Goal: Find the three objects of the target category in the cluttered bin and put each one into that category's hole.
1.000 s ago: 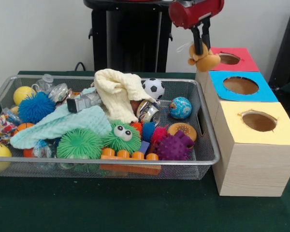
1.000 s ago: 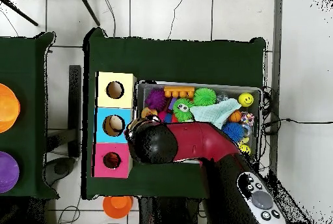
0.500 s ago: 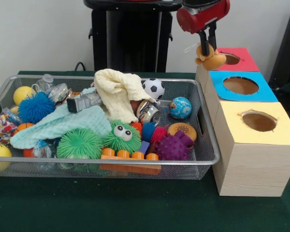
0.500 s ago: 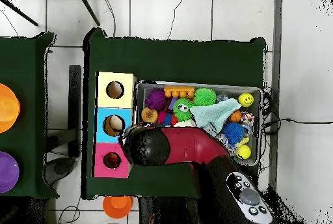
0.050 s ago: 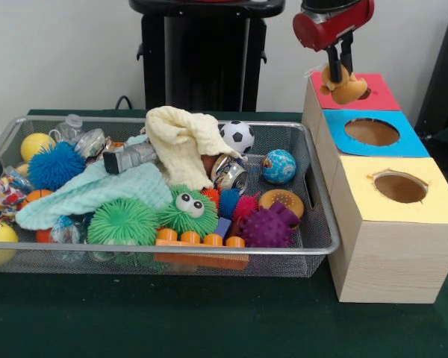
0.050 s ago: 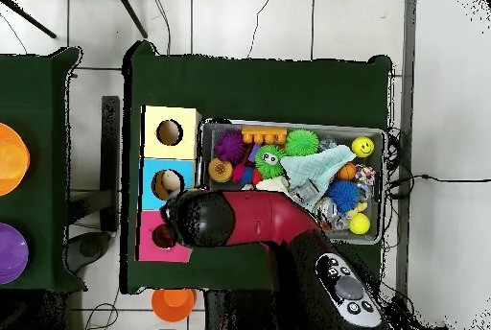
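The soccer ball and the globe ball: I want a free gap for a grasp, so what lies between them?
In the front view only bare mesh bin wall shows between the soccer ball and the globe ball; they sit apart.

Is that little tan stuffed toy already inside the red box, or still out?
Still out. The tan stuffed toy hangs from the shut gripper just above the red box, beside its hole, not yet released.

the gripper (image 5: 340, 66) hangs over the red-topped box (image 5: 373, 95), clamped on a small tan plush toy (image 5: 345, 87) just beside its hole (image 5: 368, 92).
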{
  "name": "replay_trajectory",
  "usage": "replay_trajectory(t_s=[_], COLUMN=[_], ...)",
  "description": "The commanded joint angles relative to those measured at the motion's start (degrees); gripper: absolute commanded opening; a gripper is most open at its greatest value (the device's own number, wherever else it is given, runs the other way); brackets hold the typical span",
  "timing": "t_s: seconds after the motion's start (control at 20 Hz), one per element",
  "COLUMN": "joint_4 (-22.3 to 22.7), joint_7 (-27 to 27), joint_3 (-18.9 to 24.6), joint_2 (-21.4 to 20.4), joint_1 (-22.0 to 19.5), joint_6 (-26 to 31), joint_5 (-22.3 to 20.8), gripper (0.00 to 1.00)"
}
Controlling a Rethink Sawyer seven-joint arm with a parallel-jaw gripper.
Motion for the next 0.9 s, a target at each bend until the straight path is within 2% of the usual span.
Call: replay_trajectory(t_s=[0.05, 0.45, 0.9], joint_4=[4.89, 6.37, 7.48], joint_7=[13.21, 12.30, 12.05], joint_3=[-3.98, -5.64, -3.71], joint_2=[1.52, 3.19, 3.81], joint_1=[0.67, 1.98, 1.15], joint_6=[2.26, 4.34, 2.73], joint_5=[2.05, 2.01, 4.67], gripper=[0.00, 0.00, 0.00])
